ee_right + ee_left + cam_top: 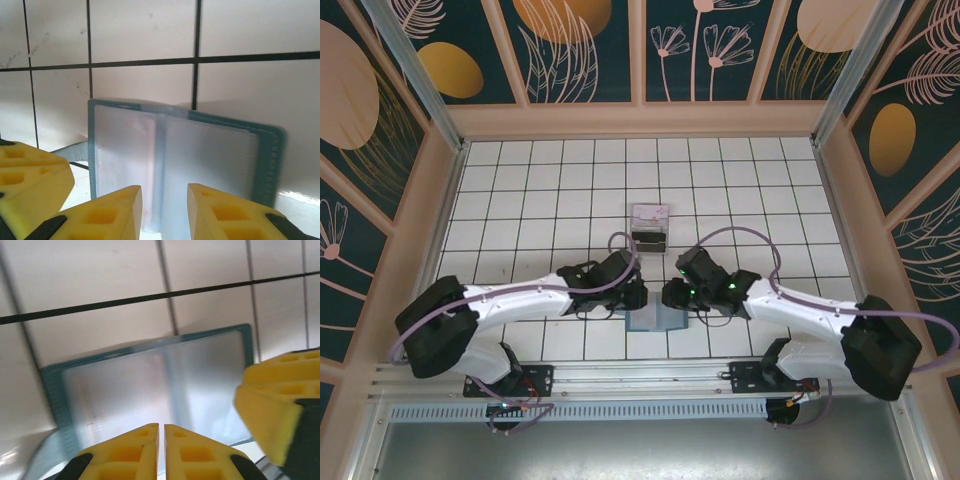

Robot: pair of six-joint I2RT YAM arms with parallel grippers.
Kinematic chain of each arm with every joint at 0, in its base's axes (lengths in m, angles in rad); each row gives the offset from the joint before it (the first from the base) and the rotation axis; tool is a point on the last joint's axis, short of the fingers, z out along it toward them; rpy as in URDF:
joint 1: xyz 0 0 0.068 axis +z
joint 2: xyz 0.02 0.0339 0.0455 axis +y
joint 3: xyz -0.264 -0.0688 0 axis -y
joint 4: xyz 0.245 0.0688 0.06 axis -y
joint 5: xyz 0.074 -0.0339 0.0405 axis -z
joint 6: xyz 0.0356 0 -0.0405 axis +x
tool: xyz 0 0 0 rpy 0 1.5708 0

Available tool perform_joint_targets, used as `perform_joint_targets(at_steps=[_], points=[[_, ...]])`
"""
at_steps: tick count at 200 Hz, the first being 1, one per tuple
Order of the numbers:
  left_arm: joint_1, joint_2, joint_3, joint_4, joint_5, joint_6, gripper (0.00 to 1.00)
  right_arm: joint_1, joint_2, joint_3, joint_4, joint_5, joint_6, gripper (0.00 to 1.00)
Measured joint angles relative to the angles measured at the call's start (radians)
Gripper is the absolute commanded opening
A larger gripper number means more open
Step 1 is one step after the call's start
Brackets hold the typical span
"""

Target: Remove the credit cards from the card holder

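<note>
The blue-grey card holder (pixel 657 321) sits near the front edge between both grippers. It shows as a frosted panel with a teal rim, lying on the tiles, in the left wrist view (pixel 150 385) and the right wrist view (pixel 210 160). My left gripper (pixel 638 298) (pixel 161 427) is shut to a thin slit at the holder's near edge. My right gripper (pixel 670 296) (pixel 165 192) is open, its fingers either side of the holder's centre fold. A pale pinkish card (pixel 652 213) and a dark card (pixel 648 240) lie together mid-table, beyond both grippers.
The white tiled table (pixel 540 180) is walled by a wooden frame (pixel 640 120). The two grippers are close together: a right finger (pixel 270 405) shows in the left wrist view, a left finger (pixel 30 175) in the right wrist view.
</note>
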Motion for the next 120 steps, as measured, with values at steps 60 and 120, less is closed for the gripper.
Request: perform_joint_targets(at_steps=[60, 120], points=[[0.096, -0.162, -0.184, -0.011, -0.024, -0.022, 0.13, 0.154, 0.309, 0.296, -0.137, 0.097, -0.021, 0.33], [0.104, -0.249, -0.26, -0.007, -0.032, -0.03, 0.14, 0.22, 0.536, 0.475, -0.293, 0.171, -0.038, 0.39]])
